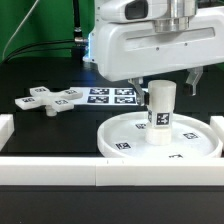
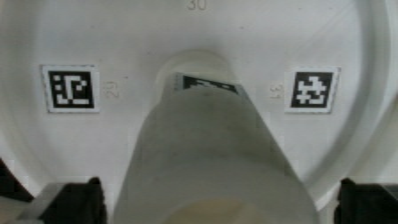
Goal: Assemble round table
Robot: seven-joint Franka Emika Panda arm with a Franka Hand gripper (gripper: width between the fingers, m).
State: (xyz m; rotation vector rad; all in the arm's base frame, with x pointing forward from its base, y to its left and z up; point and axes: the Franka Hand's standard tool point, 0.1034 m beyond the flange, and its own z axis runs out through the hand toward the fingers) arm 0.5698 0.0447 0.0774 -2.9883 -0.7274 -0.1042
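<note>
on the exterior view's left we see the cross-shaped base raised off the worktop on its short stub, then the marker board. rightward, by the front edge, the leg stands upright in the middle of the disc, and the gripper has its jaws wide open astride it, holding nothing.

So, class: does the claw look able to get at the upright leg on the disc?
Probably yes: the open claw hangs just above the leg, nothing lies between them, and the cross base sits well aside.
</note>
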